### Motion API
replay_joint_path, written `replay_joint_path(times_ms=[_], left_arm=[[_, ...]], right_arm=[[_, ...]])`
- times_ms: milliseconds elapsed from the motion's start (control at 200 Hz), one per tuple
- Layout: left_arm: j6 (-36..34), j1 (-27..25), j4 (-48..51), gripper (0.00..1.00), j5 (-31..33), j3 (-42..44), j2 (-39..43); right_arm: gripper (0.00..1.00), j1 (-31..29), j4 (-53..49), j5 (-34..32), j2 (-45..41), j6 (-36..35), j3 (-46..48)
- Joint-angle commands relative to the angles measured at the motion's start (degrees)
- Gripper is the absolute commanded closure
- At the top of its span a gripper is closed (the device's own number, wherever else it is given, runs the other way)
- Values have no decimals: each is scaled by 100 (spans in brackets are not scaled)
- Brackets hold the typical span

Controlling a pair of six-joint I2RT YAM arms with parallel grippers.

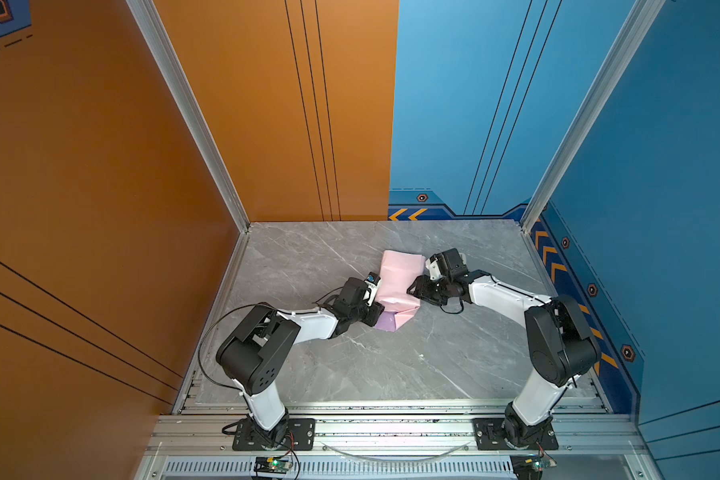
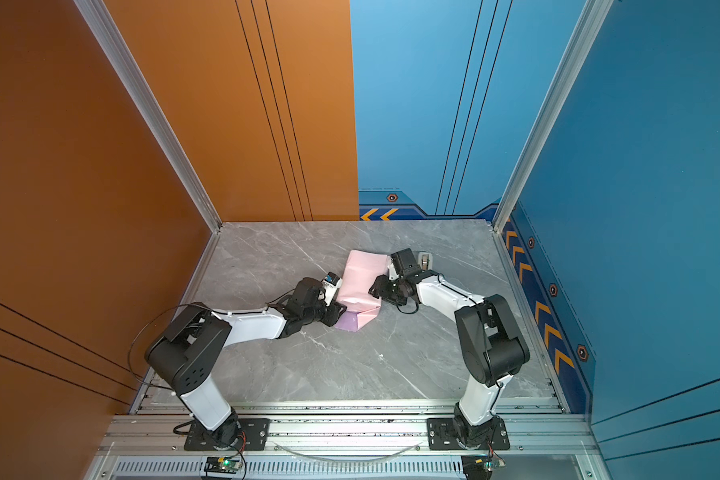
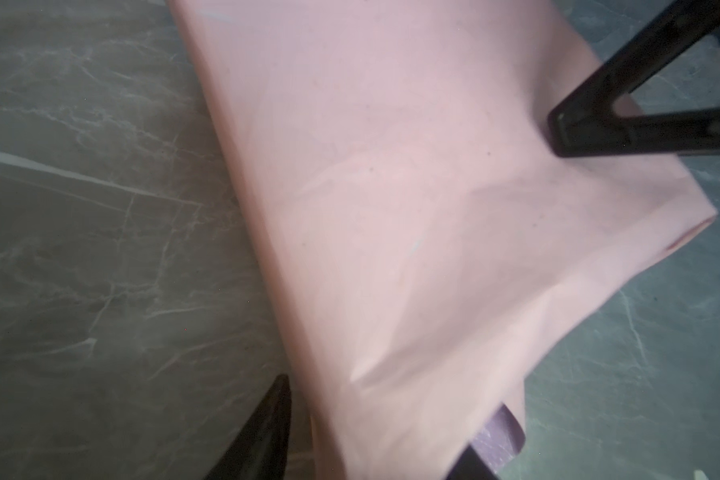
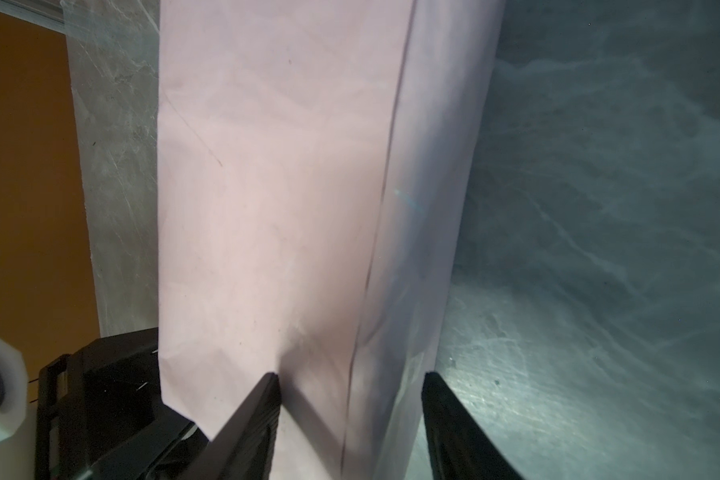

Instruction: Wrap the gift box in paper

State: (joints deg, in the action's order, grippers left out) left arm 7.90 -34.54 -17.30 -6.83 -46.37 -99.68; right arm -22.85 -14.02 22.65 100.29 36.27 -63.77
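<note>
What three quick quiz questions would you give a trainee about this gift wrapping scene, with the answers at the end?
1. Which face of the paper mostly shows outward? A lilac, B pale pink, C white.
2. True or false: the gift box sits uncovered beside the paper.
3. Which gripper is at the end where the lilac face peeks out?
Key: 1 B; 2 false, no box shows, only the folded paper; 3 the left gripper.

Between the two sets of jaws the paper [image 1: 398, 278] covers everything; nothing of the gift box shows. The left gripper [image 3: 377, 413] has both fingers cut by the wrist view's edge, its hold unclear. Beyond the right gripper [image 2: 374, 288], a tape dispenser [image 2: 425, 260] is half hidden.
</note>
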Motion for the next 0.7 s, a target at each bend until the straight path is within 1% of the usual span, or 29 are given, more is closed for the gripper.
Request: replay_joint_path(times_ms=[0,130,205,265,320,501,511,541,561,666,696], left_arm=[[-78,-114,-127,60,205,-143,-145],[-67,-284,-144,71,448,-114,-227],[24,-368,-224,82,552,-77,-255],[87,-456,-283,92,769,-37,-247],[112,-522,-399,100,890,24,-230],[179,-682,-465,100,1203,90,-52],[182,-682,-460,98,1209,92,-34],[214,-685,-453,86,1227,125,47],[251,-685,-460,81,1255,152,107],[401,-646,-298,61,1317,334,594],[444,-618,-171,57,1316,369,755]], right_arm=[[43,-35,45,-68,-66,-37,118],[43,-75,100,-81,-77,33,135],[43,-110,143,-77,-65,64,148],[43,-131,184,-68,-63,88,179],[43,-140,226,-84,-74,119,202],[43,-176,317,-145,-66,233,242],[43,-176,314,-147,-68,238,242],[43,-176,321,-152,-69,247,231],[43,-176,323,-158,-70,249,229],[43,-176,319,-196,-98,248,213],[43,-176,310,-199,-92,244,207]])
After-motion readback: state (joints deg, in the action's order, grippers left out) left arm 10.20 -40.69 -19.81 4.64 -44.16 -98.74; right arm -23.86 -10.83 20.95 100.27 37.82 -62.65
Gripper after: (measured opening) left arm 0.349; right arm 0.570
